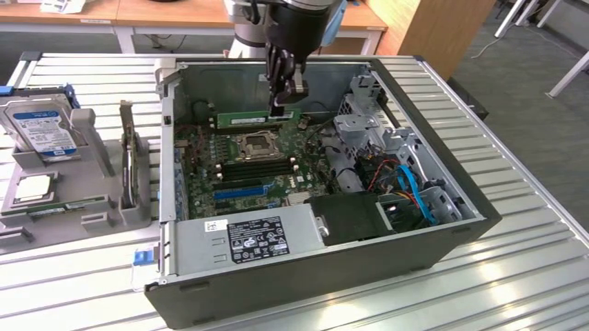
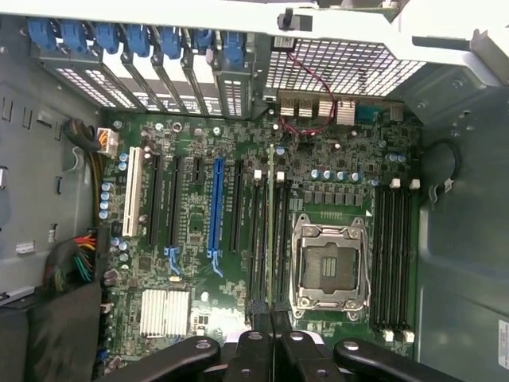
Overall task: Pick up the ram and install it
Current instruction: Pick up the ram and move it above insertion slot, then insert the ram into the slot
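Ram (image 1: 247,120) clamped in gripper (image 1: 283,105), above motherboard (image 1: 241,169) inside open computer case (image 1: 322,276)

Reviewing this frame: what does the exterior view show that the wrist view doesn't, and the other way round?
Exterior view: the hard drive in a grey holder on the slatted table, the labelled power supply, and the ram seen flat-on, held over the motherboard.
Wrist view: the white slot, the red wire looping near the rear ports, and the ram edge-on as a thin line.
Both: the pincer shut on the ram, the CPU socket, the blue slot and the black memory slots.
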`<state>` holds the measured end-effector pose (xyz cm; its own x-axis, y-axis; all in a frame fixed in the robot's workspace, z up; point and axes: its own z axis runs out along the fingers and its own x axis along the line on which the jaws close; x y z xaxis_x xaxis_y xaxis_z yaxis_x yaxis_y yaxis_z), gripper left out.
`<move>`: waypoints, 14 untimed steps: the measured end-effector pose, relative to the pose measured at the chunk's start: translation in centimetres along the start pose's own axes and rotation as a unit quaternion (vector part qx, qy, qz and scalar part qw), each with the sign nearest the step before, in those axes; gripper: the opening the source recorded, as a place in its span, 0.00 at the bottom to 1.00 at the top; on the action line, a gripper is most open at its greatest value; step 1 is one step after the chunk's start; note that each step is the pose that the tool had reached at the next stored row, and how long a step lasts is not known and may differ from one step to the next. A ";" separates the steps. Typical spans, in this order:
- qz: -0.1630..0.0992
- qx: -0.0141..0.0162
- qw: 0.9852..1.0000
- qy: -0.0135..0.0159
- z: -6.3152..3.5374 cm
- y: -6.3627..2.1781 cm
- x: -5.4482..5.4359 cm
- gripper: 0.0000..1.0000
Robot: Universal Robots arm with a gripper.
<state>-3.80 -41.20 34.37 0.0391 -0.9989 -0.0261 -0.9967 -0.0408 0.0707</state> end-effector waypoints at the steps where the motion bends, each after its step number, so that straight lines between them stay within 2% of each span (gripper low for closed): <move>1: 0.000 0.000 1.000 0.000 0.18 -0.01 0.0 0.11; 7: 0.000 0.000 1.000 0.000 1.16 -0.09 0.0 0.11; 14: 0.000 0.000 1.000 0.000 1.21 -0.09 0.0 0.11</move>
<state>-3.80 -41.20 33.15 0.0390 -0.9989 -0.0261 -0.9967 -0.0408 0.0706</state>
